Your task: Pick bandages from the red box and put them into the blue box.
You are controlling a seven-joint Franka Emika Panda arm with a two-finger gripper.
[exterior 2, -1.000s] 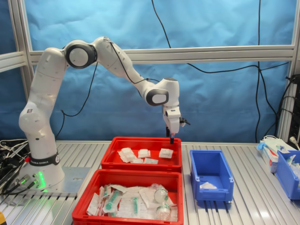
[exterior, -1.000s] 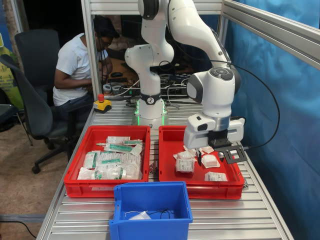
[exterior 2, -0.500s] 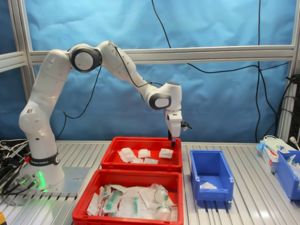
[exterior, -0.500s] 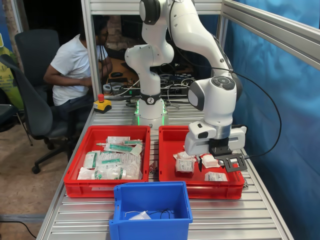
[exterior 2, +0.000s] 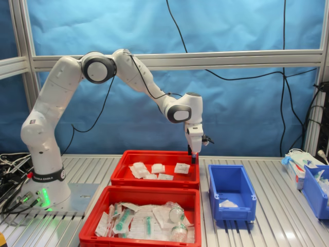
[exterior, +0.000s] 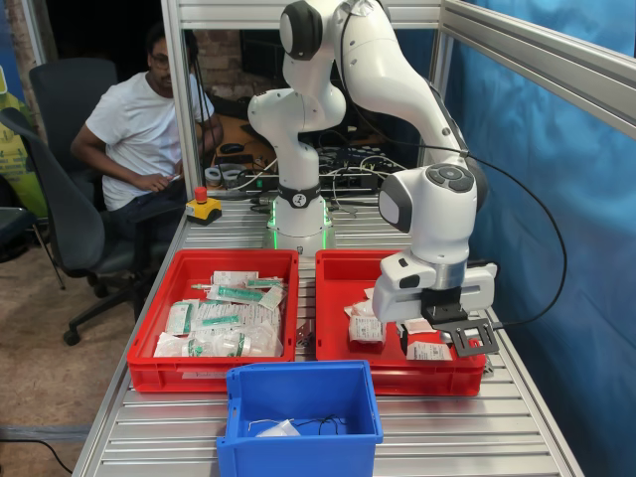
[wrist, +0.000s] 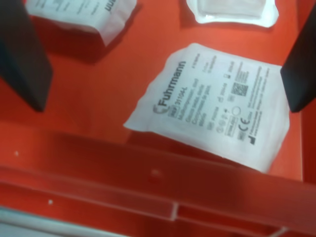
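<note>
The red box (exterior: 397, 379) holds a few white bandage pouches; it also shows in the second exterior view (exterior 2: 154, 182). My gripper (exterior: 429, 334) is open and empty, low over the flat printed bandage (exterior: 429, 351) at the box's end nearest the blue box. In the wrist view the dark fingers (wrist: 22, 54) stand wide on either side of that bandage (wrist: 212, 106), close to the red wall (wrist: 148, 192). A puffy bandage (exterior: 366, 328) lies beside it. The blue box (exterior: 298, 402) holds one white pouch (exterior 2: 226, 204).
A twin red tray (exterior: 214, 373) crowded with green-marked packets stands beside the red box. A person (exterior: 139, 119) sits behind the table near a red stop button (exterior: 204, 204). Another blue bin (exterior 2: 316, 188) and a tissue pack (exterior 2: 300, 164) stand at the second exterior view's right.
The arm has carried the open gripper along the red box toward its blue-box end and a little lower, over the flat printed bandage. Nothing was picked up.
</note>
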